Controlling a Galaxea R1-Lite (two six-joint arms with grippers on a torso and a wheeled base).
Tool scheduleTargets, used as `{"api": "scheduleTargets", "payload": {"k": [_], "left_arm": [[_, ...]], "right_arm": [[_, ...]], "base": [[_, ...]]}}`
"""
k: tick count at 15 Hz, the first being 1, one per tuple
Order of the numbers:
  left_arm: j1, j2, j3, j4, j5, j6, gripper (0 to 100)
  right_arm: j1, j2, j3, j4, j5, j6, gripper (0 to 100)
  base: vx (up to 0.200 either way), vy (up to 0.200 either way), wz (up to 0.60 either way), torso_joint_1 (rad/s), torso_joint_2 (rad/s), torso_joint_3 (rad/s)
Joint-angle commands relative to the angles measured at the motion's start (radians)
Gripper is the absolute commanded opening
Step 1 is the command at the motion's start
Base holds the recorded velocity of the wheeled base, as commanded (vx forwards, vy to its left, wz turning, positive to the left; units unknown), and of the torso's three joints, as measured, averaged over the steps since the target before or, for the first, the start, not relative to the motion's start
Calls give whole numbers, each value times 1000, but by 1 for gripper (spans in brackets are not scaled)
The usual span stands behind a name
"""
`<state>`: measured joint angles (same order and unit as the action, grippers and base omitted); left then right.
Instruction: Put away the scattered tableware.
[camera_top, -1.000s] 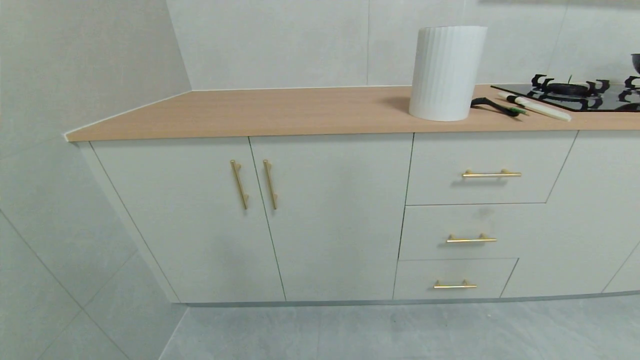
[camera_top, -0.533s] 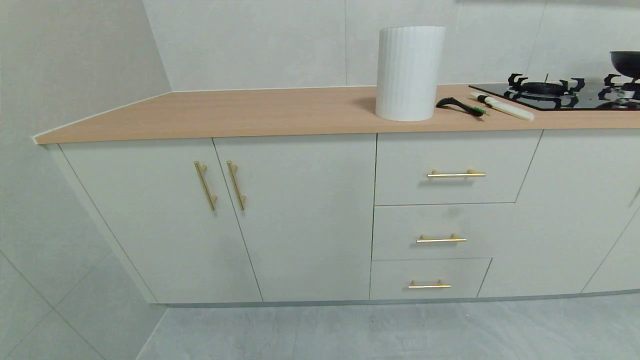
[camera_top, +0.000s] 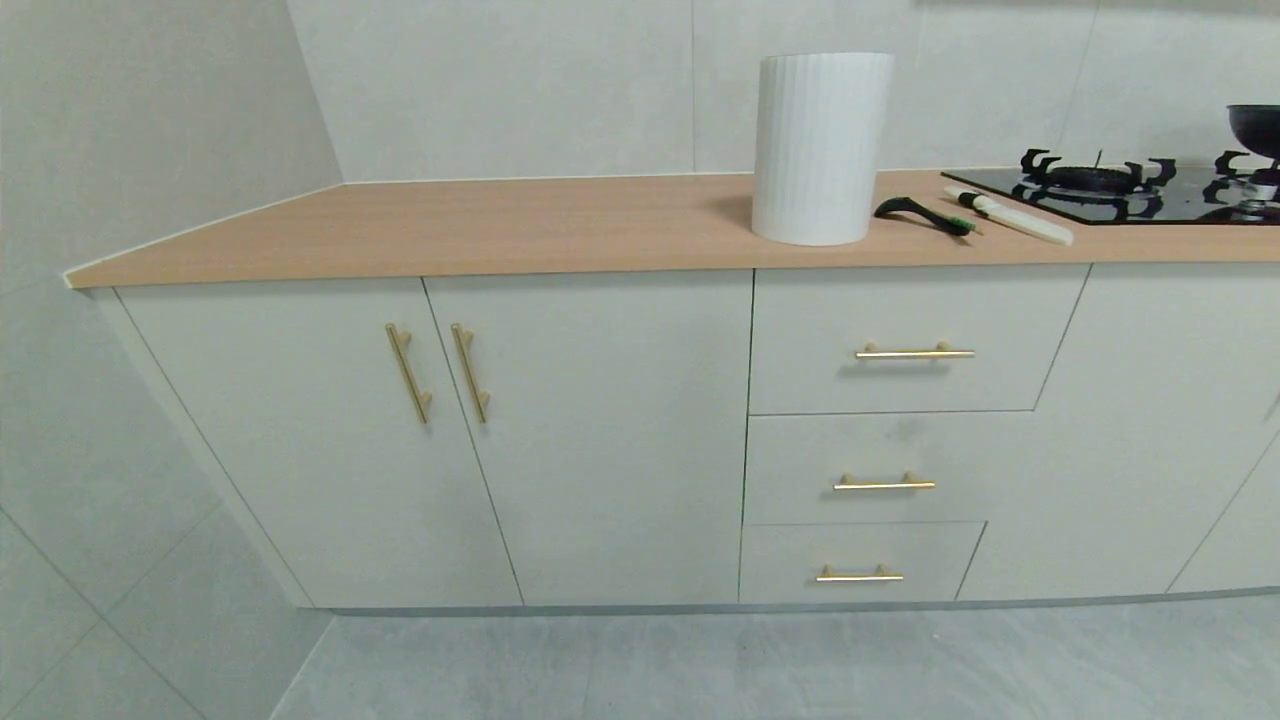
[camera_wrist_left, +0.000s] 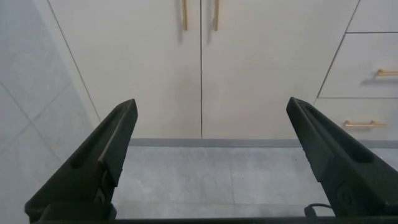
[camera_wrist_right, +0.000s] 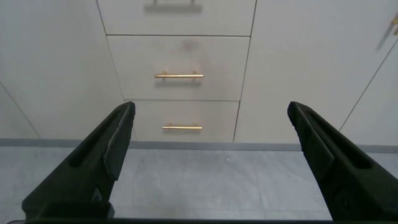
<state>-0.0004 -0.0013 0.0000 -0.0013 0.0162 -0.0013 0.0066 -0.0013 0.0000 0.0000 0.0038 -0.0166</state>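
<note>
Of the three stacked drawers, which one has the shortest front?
The bottom drawer, nearest the floor; the middle drawer and top drawer are taller.

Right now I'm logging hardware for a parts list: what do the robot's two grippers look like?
The left gripper has two long matte black fingers, wedge-shaped, thick at the base and tapering to blunt tips, with a thin black cable curling near one base. The right gripper looks the same: two matte black tapering fingers. No markings visible.
</note>
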Motion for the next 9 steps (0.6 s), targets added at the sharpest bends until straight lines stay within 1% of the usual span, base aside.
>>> {"api": "scheduleTargets", "payload": {"k": [1, 5, 9], "left_arm": [[-1, 1, 0, 0, 1, 0, 100], [-1, 1, 0, 0, 1, 0, 100], [0, 1, 0, 0, 1, 0, 100]], "right_arm": [[0, 1, 0, 0, -1, 0, 100], [0, 1, 0, -2, -1, 0, 100], [0, 1, 0, -2, -1, 0, 100]], "base": [[200, 0, 0, -2, 2, 2], [200, 0, 0, 8, 4, 1], [0, 0, 0, 0, 0, 0]]}}
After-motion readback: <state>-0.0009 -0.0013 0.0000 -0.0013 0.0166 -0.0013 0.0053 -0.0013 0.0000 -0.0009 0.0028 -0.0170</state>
